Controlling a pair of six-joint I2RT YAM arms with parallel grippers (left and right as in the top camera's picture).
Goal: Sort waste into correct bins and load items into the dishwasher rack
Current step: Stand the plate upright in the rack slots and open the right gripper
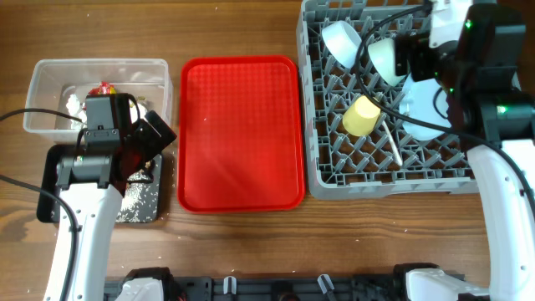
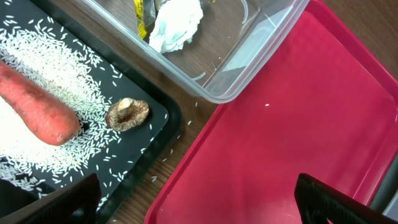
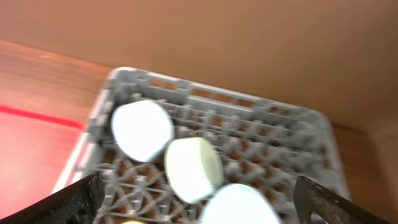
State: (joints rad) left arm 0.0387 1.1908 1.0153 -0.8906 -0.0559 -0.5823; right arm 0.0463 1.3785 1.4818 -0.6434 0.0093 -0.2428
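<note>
My left gripper [image 2: 199, 208] is open and empty, over the gap between the black tray [image 2: 158, 106] and the red serving tray [image 2: 298, 124]. An orange carrot [image 2: 37, 102], a brown food lump [image 2: 127, 114] and rice grains [image 2: 68, 68] lie on the black tray. White tissue [image 2: 177, 23] and a yellow wrapper [image 2: 142, 15] lie in the clear tub [image 2: 249, 68]. My right gripper [image 3: 199, 208] is open and empty above the grey rack [image 1: 334, 171]. The rack holds two bowls [image 1: 341, 40] [image 1: 384, 60], a yellow cup [image 1: 361, 117], a plate [image 1: 422, 117] and a white spoon [image 1: 393, 142].
The red serving tray [image 1: 242, 134] lies between the bins and the rack, with a stray rice grain on it. A few rice grains lie on the wood by the black tray [image 1: 159, 209]. The clear tub [image 1: 50, 75] stands behind the black tray.
</note>
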